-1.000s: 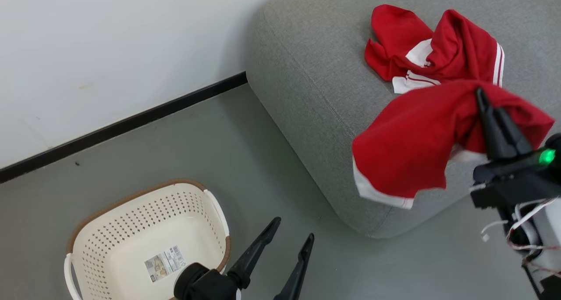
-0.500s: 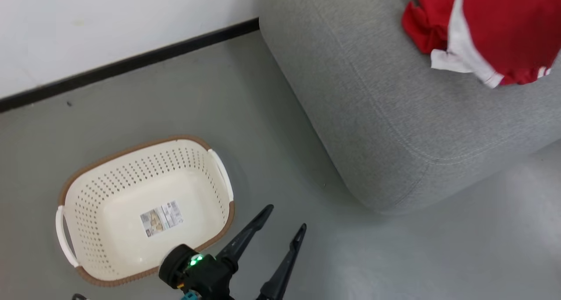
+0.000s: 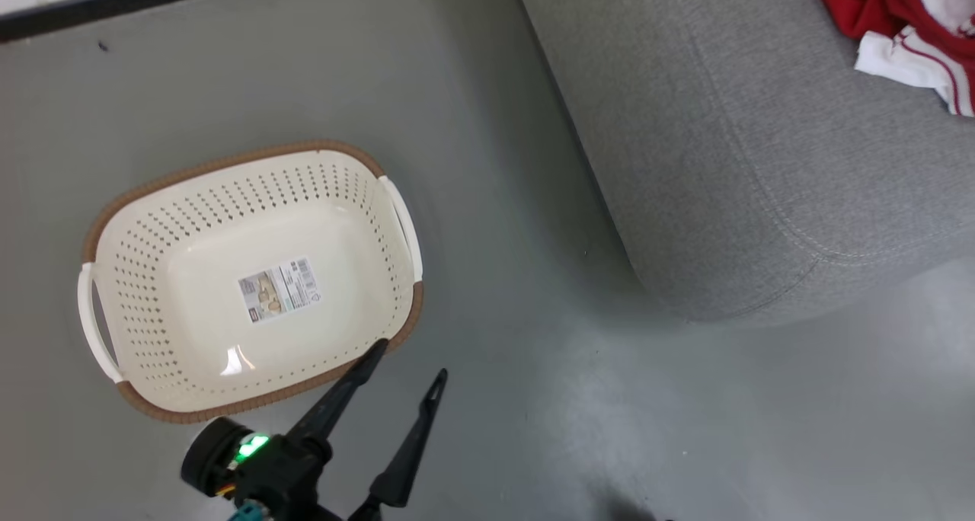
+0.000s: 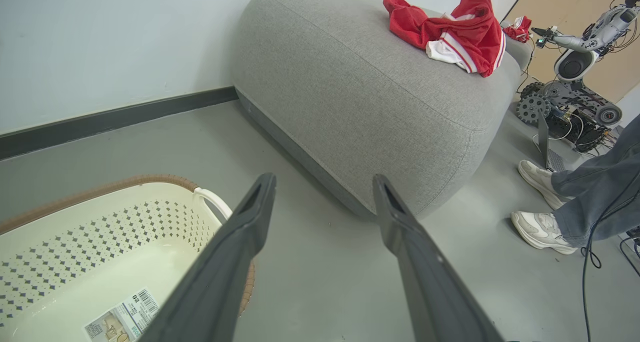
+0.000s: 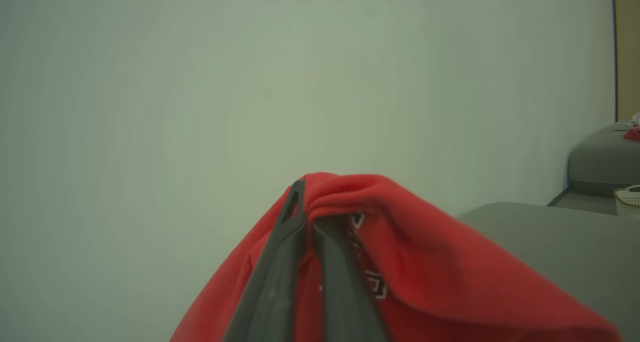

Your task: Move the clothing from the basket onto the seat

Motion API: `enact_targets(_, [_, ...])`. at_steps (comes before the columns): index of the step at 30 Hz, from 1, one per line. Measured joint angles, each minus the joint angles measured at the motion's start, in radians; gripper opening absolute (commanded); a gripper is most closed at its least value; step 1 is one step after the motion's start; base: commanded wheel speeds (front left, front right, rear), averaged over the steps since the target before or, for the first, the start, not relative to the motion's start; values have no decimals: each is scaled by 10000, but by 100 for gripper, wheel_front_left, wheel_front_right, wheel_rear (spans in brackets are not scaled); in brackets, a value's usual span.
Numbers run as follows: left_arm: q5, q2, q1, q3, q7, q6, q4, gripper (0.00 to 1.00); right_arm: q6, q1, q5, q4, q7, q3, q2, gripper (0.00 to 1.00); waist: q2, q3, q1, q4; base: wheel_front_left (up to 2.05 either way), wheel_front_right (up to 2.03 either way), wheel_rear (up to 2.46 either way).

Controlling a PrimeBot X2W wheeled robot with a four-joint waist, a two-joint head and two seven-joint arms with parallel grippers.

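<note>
**A:** Since the left gripper [image 3: 410, 358] sits nearest, how do its jaws stand?

**B:** Spread wide, with nothing between them. In the head view one fingertip crosses the brown rim of the basket [image 3: 228, 155]. The other points over the grey floor [image 3: 495, 163].

**A:** And the basket?

**B:** It stands on the floor, just beside that gripper. Its inside is bare apart from the label sticker [image 3: 279, 289] on its bottom.

**A:** Where is the clothing [image 3: 876, 3], then?

**B:** In two places. The right gripper [image 5: 311, 202] has its fingers pressed together on a fold of a red jersey [image 5: 425, 262] with dark lettering. The jersey drapes down both sides of the fingers, with a pale wall [image 5: 200, 82] behind. The other red garments [image 4: 450, 27], white-striped, lie bunched on top of the seat [image 3: 724, 163], toward its far end and well apart from the basket.

**A:** Anything beyond the seat?

**B:** In the left wrist view, a person's white shoes [image 4: 540, 229] and jeans-clad legs are on the floor beside the seat's corner. Farther off stands a wheeled machine [image 4: 575, 97] with cables.
</note>
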Motion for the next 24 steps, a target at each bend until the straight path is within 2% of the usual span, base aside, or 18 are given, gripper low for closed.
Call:
enact_targets(10, [58, 995, 582, 880, 286, 405, -988, 100, 0, -825, 75, 1503, 0, -437, -336, 0, 0, 1164, -1, -13, 0, 0, 0])
enact_targets(12, [77, 1279, 739, 1076, 453, 575, -1417, 100, 2, -896, 88, 1937, 0, -464, -224, 0, 0, 1646, 0, -141, 0, 0, 0])
enact_targets(18, [150, 1595, 791, 1367, 784, 750, -2019, 100, 15, -896, 86, 2516, 0, -458, 278, 0, 0, 2373, -1, -383, 0, 0, 0])
enact_targets(24, [232, 1651, 767, 1482, 892, 840, -2178, 100, 88, -934, 67, 2945, 0, -293, 844, 0, 1, 2908, -1, -569, 0, 0, 0])
